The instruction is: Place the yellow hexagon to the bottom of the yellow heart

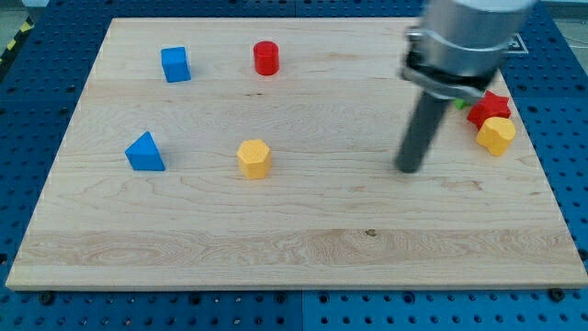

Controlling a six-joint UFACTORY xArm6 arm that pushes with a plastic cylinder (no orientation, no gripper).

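Yellow hexagon sits left of the board's centre, standing free, with the blue triangular block well apart on its left. Largest of everything is the wooden board, a pale plank surface resting on a blue perforated table. Next in size is the arm's grey cylindrical body at the view's top right, blurred, from which the dark rod descends; my tip meets the board right of centre, well apart from the yellow hexagon and near the cluster at the right edge. No gripper or hand exists on this rig, so no open or closed state can be told. Among the blocks, the blue cube lies toward the upper left, and the red cylinder stands to its right. At the right edge, a red star-like block touches the yellow heart just below it, and a sliver of a green block peeks out beside the arm.
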